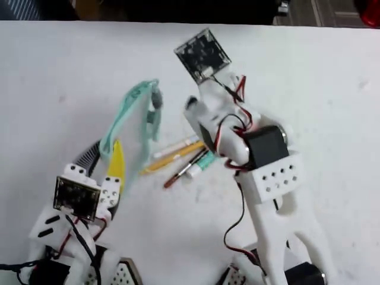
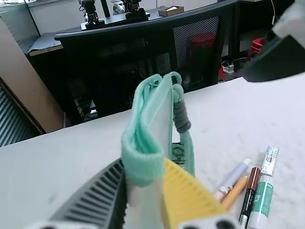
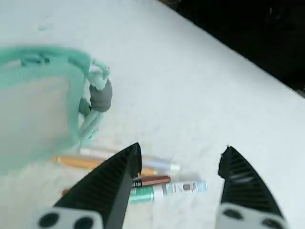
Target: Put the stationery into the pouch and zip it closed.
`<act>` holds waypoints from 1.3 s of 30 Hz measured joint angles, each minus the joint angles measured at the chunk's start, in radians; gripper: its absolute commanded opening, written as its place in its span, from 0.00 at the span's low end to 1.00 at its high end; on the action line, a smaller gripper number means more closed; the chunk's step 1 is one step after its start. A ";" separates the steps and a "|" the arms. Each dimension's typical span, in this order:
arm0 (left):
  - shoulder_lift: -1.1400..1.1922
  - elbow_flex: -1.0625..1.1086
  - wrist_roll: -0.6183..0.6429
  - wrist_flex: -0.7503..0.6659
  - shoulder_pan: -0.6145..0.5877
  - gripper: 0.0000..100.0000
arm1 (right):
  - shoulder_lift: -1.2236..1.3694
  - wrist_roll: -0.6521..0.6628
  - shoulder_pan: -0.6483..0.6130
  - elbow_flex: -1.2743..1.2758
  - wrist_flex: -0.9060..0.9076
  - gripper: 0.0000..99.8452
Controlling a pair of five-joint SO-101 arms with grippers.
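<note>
High view — soft mint pouch (image 1: pixel 120 117), slim pens (image 1: pixel 178 155) (clustered)

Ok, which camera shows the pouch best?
The high view: the whole pouch is in frame, one end in the left gripper. The left wrist view has that gripped end close up, the right wrist view a cropped part.

The white plastic left arm (image 1: pixel 59 228) sits at the lower left of the high view, with its wrist angled up toward the middle of the frame. The left gripper (image 1: pixel 108 153), which has a yellow finger (image 2: pixel 188 193) and a dark ribbed finger (image 2: pixel 95 202), is clamped on the edge of the mint-green fabric pouch (image 2: pixel 150 124). The white right arm (image 1: pixel 276 202) rises from the bottom, right of centre, and leans toward the upper middle. The right gripper (image 3: pixel 181 149) has two black pointed fingers spread wide, holding nothing.
</note>
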 measured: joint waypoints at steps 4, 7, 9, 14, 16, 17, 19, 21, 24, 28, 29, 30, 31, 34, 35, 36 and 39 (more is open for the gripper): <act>0.000 0.003 0.000 -0.005 0.000 0.02 | -0.006 0.012 0.041 0.000 0.104 0.25; 0.000 0.003 0.000 -0.005 -0.015 0.02 | -0.006 0.009 0.084 0.000 0.109 0.25; 0.000 0.005 0.017 -0.005 -0.058 0.02 | -0.006 -0.038 0.114 0.000 0.109 0.25; 0.000 0.020 0.107 -0.026 -0.149 0.02 | 0.068 -0.147 0.143 0.000 0.107 0.21; 0.000 0.037 0.115 -0.052 -0.152 0.02 | 0.146 -0.181 0.138 0.000 0.091 0.17; 0.000 0.041 0.117 -0.060 -0.153 0.02 | 0.187 -0.199 0.141 0.000 0.078 0.15; 0.000 0.046 0.118 -0.077 -0.153 0.02 | 0.276 -0.229 0.144 0.000 0.057 0.16; 0.003 0.049 0.120 -0.115 -0.152 0.02 | 0.359 -0.264 0.144 0.000 0.032 0.18; 0.018 0.069 0.117 -0.224 -0.152 0.02 | 0.466 -0.338 0.143 0.000 -0.020 0.19; 0.009 0.097 0.117 -0.261 -0.149 0.02 | 0.557 -0.425 0.157 0.000 -0.106 0.19; 0.012 0.117 0.117 -0.261 -0.149 0.02 | 0.572 -0.440 0.157 0.000 -0.126 0.19; 0.017 0.137 0.117 -0.264 -0.149 0.02 | 0.586 -0.457 0.157 0.000 -0.144 0.19; 0.012 0.153 0.117 -0.276 -0.152 0.02 | 0.600 -0.477 0.153 0.000 -0.161 0.19; 0.002 0.187 0.115 -0.299 -0.152 0.02 | 0.647 -0.526 0.146 0.000 -0.193 0.19; 0.002 0.192 0.115 -0.304 -0.152 0.02 | 0.663 -0.535 0.143 0.000 -0.204 0.19; 0.002 0.192 0.115 -0.305 -0.152 0.02 | 0.675 -0.543 0.135 0.000 -0.216 0.19; 0.002 0.192 0.115 -0.305 -0.152 0.10 | 0.723 -0.549 0.103 0.000 -0.245 0.19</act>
